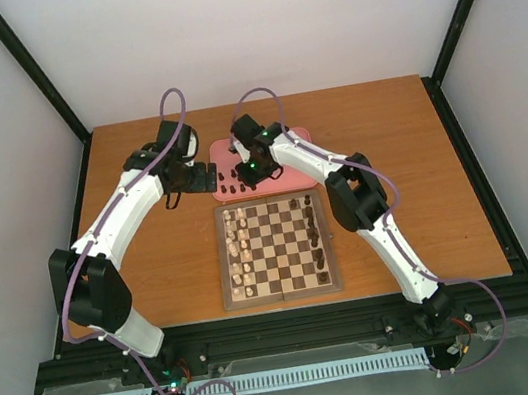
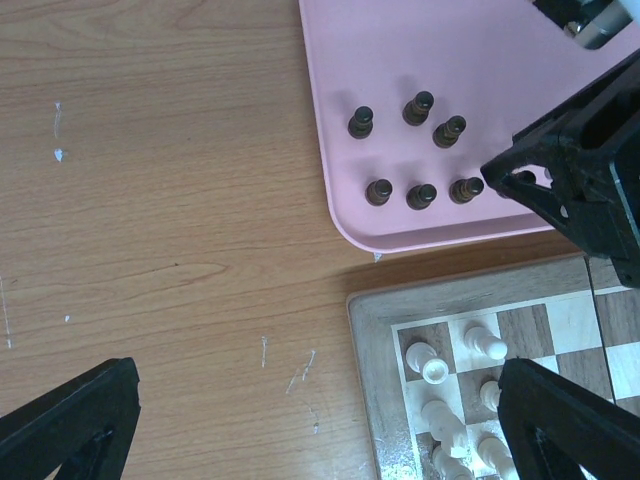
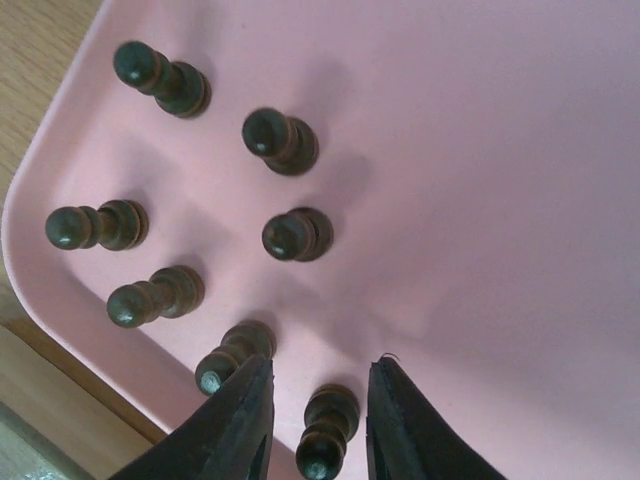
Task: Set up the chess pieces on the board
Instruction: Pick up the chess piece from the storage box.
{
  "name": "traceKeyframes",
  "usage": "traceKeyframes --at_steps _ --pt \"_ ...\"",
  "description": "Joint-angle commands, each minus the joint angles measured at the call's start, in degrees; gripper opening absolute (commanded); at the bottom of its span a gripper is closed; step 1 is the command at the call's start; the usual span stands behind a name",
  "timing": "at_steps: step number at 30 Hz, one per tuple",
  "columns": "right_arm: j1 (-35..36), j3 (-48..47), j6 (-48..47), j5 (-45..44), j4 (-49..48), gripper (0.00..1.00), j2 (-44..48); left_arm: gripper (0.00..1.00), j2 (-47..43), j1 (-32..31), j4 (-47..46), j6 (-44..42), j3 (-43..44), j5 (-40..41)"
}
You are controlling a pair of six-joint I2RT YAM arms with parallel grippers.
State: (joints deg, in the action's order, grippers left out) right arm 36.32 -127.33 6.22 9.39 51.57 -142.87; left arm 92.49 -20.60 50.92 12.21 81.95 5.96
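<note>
Several dark chess pieces [image 3: 289, 140] stand on the pink tray [image 3: 480, 160]. My right gripper [image 3: 322, 366] hangs low over the tray with its jaws on either side of one dark pawn [image 3: 330, 435]; a small gap shows on each side, so it is open. Another pawn [image 3: 232, 354] stands just outside the left finger. The board [image 1: 283, 296] lies in front of the tray, with dark pieces [image 1: 312, 222] along its right side. My left gripper [image 2: 315, 375] is wide open and empty above bare table beside the board's far left corner [image 2: 375, 350].
Cream-white pieces [image 2: 435, 362] fill the board's left columns [image 1: 240, 252]. The right arm's wrist [image 2: 570, 180] reaches over the tray's near edge, close to the left gripper. Bare wooden table [image 2: 150, 200] lies to the left of tray and board.
</note>
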Motion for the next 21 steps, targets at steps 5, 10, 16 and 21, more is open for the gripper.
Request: traceKeyframes --at_steps 5,10,16,21 --pt "-0.37 -2.78 0.64 -0.61 1.47 0.24 -1.85 1.0 -1.68 -0.41 -0.91 0.45 0.0 -0.25" --pt "-0.37 -1.46 0.64 0.04 1.87 0.25 -0.87 1.0 -1.35 -0.41 -1.06 0.53 0.02 -0.48" --pt "-0.43 -1.48 0.55 -0.37 1.83 0.25 -1.12 1.0 -0.69 -0.41 -1.12 0.62 0.47 -0.86" --pt "-0.46 -1.37 0.55 -0.85 2.21 0.23 -1.21 1.0 -0.57 -0.41 -0.99 0.52 0.52 -0.77"
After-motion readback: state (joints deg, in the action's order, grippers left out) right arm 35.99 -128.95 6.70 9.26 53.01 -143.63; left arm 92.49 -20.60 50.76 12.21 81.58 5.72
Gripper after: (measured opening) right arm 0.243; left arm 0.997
